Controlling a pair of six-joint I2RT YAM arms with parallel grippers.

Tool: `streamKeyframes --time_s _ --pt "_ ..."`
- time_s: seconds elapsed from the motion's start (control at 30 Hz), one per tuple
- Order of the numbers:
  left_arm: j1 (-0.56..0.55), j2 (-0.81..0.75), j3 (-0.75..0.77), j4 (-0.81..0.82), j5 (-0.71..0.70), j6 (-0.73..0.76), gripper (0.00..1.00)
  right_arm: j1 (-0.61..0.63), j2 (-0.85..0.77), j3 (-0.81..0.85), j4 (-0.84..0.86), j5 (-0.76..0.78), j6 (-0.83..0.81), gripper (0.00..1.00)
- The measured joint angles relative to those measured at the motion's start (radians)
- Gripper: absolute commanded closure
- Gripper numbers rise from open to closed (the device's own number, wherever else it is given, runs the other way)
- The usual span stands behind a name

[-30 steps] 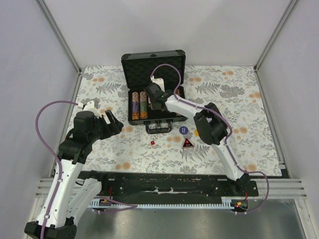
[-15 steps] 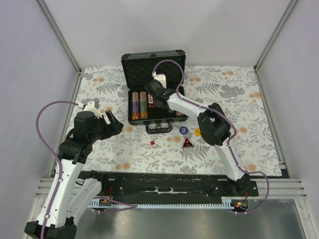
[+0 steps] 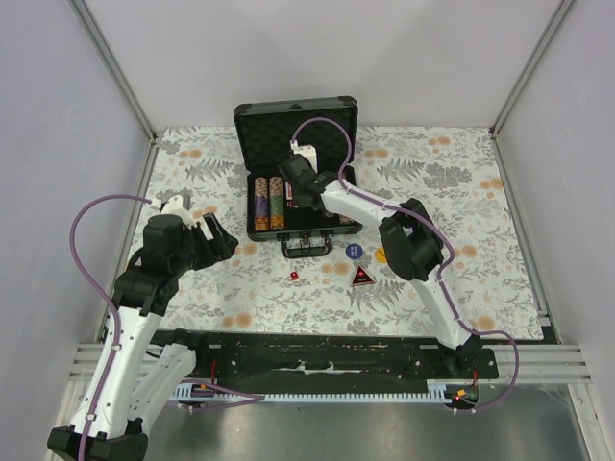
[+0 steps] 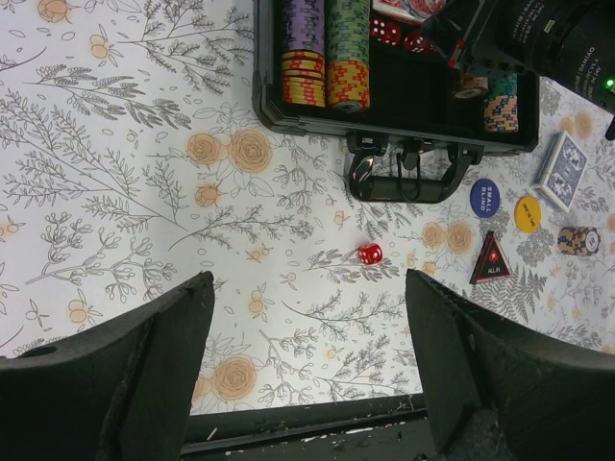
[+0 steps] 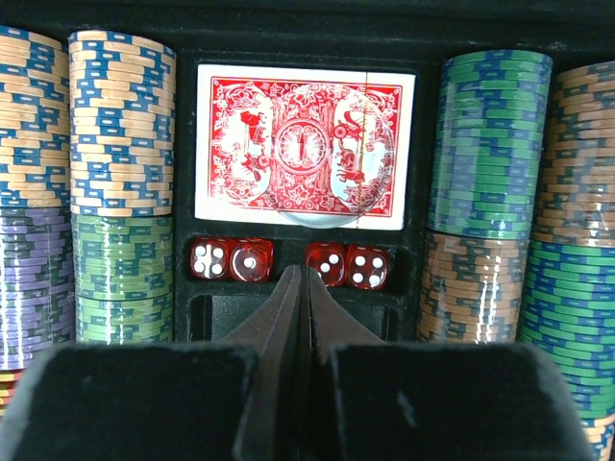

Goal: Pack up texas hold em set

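Observation:
The dark grey briefcase (image 3: 288,123) lies open at the back of the table, its lid up. Its tray holds rows of multicoloured chips (image 5: 122,144), a red card deck (image 5: 305,144) and several red dice (image 5: 231,260). My right gripper (image 5: 305,274) hangs over the tray, shut with nothing between its fingers, tips at the gap in the dice row. One red die (image 4: 370,254) lies on the cloth in front of the case handle (image 4: 404,178). My left gripper (image 4: 307,283) stands open and empty above the cloth, near-left of the case.
Loose on the cloth right of the handle lie a blue deck (image 4: 560,170), a blue round button (image 4: 485,197), a yellow button (image 4: 528,213), a black-and-red triangular marker (image 4: 490,259) and a short chip stack (image 4: 578,240). White walls close in the table.
My right gripper's jaws have closed on nothing, and it has shifted slightly toward the lid. The left arm has not moved.

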Motion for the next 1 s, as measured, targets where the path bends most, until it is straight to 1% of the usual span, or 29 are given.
streamKeyframes --time_s 0.37,0.63,0.83,1.0 --pt "0.0 0.0 -0.003 0.0 -0.003 0.0 0.14 0.002 0.045 0.018 0.008 -0.011 0.001 0.98" --pt "0.0 0.0 -0.003 0.0 -0.004 0.0 0.14 0.003 0.062 0.018 -0.008 0.033 0.021 0.97" --pt "0.0 0.0 -0.003 0.0 -0.01 0.0 0.14 0.005 0.062 0.023 -0.013 0.037 0.03 0.92" --pt "0.0 0.0 -0.003 -0.002 -0.016 0.0 0.14 0.004 0.062 0.045 -0.023 0.003 0.028 0.88"
